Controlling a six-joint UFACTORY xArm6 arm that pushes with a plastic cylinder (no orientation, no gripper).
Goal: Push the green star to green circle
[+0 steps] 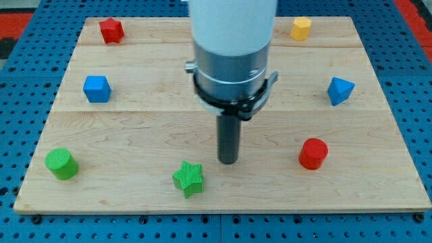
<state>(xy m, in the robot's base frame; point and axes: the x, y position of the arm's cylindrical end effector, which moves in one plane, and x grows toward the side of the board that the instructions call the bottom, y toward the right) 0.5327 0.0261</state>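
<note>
The green star (187, 178) lies near the view's bottom, a little left of centre, on the wooden board (135, 135). The green circle (61, 163), a short green cylinder, stands at the bottom left of the board. My tip (229, 161) rests on the board just right of and slightly above the green star, a small gap apart from it. The arm's white and grey body hangs above the board's middle and hides the board behind it.
A red star (111, 30) sits at the top left and a blue cube (96, 88) at the left. A yellow hexagon block (301, 28) sits at the top right, a blue triangular block (340, 90) at the right and a red cylinder (313, 153) at the lower right.
</note>
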